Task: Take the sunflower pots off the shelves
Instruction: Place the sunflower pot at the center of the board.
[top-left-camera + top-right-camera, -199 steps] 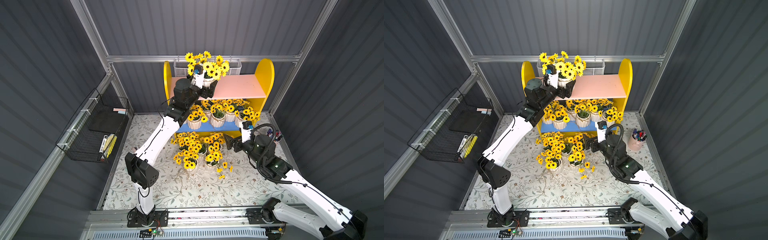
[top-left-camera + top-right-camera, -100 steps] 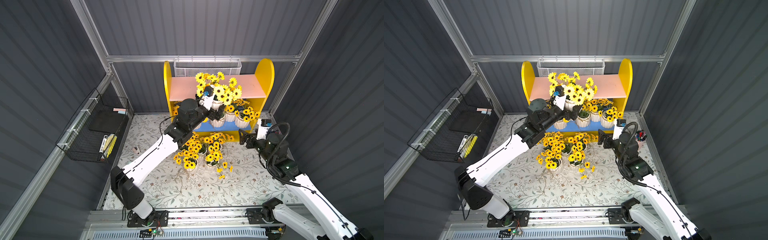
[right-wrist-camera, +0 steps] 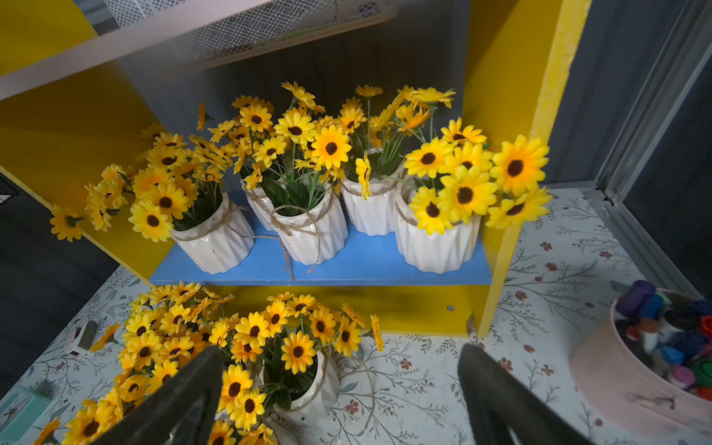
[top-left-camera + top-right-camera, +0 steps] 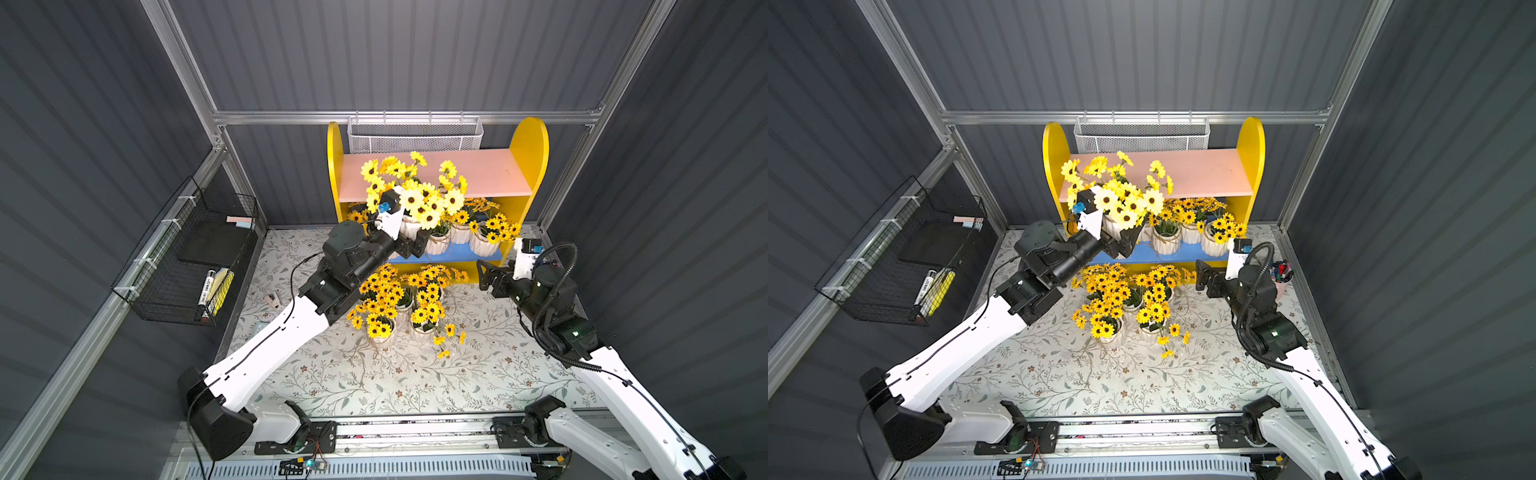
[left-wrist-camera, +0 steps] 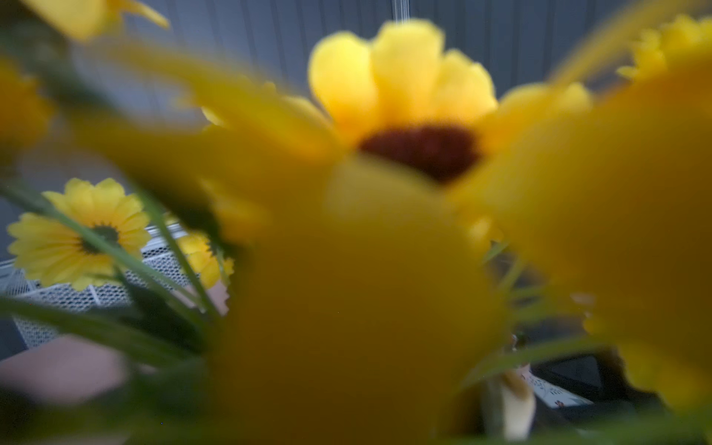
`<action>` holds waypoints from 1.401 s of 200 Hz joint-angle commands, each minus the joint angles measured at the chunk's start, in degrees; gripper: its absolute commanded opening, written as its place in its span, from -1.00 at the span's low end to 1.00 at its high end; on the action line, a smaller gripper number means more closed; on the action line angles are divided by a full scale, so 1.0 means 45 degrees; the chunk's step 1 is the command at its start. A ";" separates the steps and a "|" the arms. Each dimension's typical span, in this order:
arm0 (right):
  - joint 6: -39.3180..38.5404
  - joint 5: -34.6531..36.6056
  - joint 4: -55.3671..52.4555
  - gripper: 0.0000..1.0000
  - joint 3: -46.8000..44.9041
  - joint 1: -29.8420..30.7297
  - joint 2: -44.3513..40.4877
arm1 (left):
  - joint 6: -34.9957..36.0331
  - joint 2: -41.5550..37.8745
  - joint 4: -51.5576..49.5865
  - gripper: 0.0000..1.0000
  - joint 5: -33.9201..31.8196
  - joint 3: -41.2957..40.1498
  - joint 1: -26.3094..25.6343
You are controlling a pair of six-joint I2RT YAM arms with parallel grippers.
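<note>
- left gripper (image 4: 415,245) is closed on the white body of one lifted pot (image 4: 409,227). It grips low, under the blooms, I'd guess so the flowers aren't crushed.
- The lifted pot hangs in front of the shelves (image 4: 530,145), off both boards and above the counter (image 4: 374,382). I can't tell its tilt.
- The left wrist view shows mostly blurred petals close to the lens. That fits a bunch held just ahead of the camera; the jaws don't show there.
- right gripper (image 3: 342,350) has its jaws wide apart with nothing between them. It sits high over the counter near the right end of the shelves, facing the blue lower board (image 3: 346,266). It looks lined up for the next pick.
- shelf pots (image 3: 312,239): three stand along the front of the blue board, with the others tucked behind. They are packed close and the blooms mesh, so pulling one may drag its neighbour.
- rightmost pot (image 3: 435,242) stands at the front edge just beside the right yellow panel (image 3: 512,96). It's probably the easiest to reach from that side.
- pink upper board (image 4: 490,174) has no pot on the part that shows.
- unloaded pots (image 4: 399,307) are bunched on the counter just near of the shelves. That leaves bare counter on the near and right sides for more.
- pink cup of pens (image 3: 624,381) stands right of the shelves, near the right arm. It isn't part of the job and could get knocked.
</note>
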 commanded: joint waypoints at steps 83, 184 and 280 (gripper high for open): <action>0.0538 0.0011 -0.1106 0.93 -0.0435 -0.0420 -0.0464 | -0.2517 -0.4831 0.1947 -1.00 -0.0586 -0.7733 -0.1835; 0.3294 -0.2343 -0.1309 0.94 -0.0621 -0.5772 0.0123 | -0.1776 0.1678 0.9070 -1.00 -0.0575 -0.6727 -0.5780; 0.4213 -0.4724 -0.0862 0.94 -0.0777 -0.8508 -0.0017 | -0.1870 0.7787 1.3556 -1.00 -0.3792 -0.4953 -0.7507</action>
